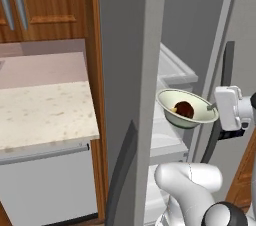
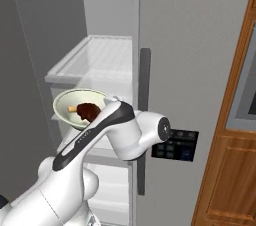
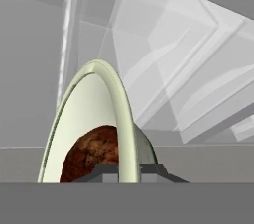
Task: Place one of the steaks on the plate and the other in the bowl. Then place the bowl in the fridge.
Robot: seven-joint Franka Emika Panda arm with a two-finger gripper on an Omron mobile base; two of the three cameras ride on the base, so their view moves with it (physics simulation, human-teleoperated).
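Hand (image 3: pixel 126 168) clenched on rim of bowl (image 1: pixel 186 110), pinching its wall to carry it | dark steak (image 1: pixel 184 109) rides inside | bowl hangs tilted before open fridge (image 1: pixel 131 70), near shelf (image 2: pixel 95 62) front edge, not yet set down.

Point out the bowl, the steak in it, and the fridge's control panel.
bowl (image 1: pixel 199 111): left base view, pale inner wall.
steak (image 1: pixel 184 109): left base view, dark brown top.
control panel (image 2: pixel 176 145): right base view, black face.

Steak (image 2: pixel 89 111) partly behind arm, bowl (image 3: pixel 84 134) bottom-cropped
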